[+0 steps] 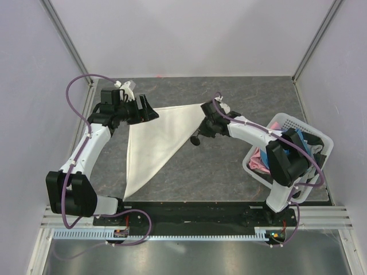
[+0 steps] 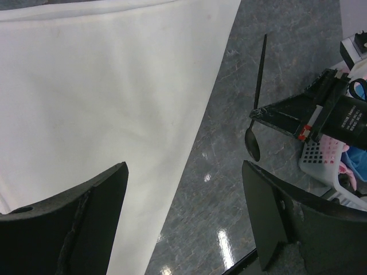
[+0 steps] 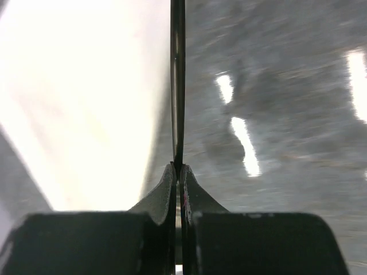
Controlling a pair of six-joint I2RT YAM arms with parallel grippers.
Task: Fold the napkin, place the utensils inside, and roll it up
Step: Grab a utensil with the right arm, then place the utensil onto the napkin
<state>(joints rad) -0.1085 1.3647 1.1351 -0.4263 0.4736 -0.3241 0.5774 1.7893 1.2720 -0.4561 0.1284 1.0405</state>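
Observation:
The napkin (image 1: 155, 143) lies folded into a cream-white triangle on the dark table, and it fills the left of the left wrist view (image 2: 103, 97). My left gripper (image 1: 150, 112) hovers at its far left corner, open (image 2: 183, 172) over the napkin's edge, with nothing between its fingers. The black utensil (image 2: 259, 86) is just right of the napkin's right edge. My right gripper (image 1: 201, 130) is shut on its thin handle (image 3: 178, 86), close to the rounded head (image 2: 253, 146). In the right wrist view the closed gripper (image 3: 178, 169) pinches the handle, with the napkin bright at the left.
A white perforated basket (image 1: 298, 120) with pink and blue cloths stands at the right edge of the table, under my right arm's elbow. It also shows in the left wrist view (image 2: 321, 157). Grey walls enclose the table on three sides.

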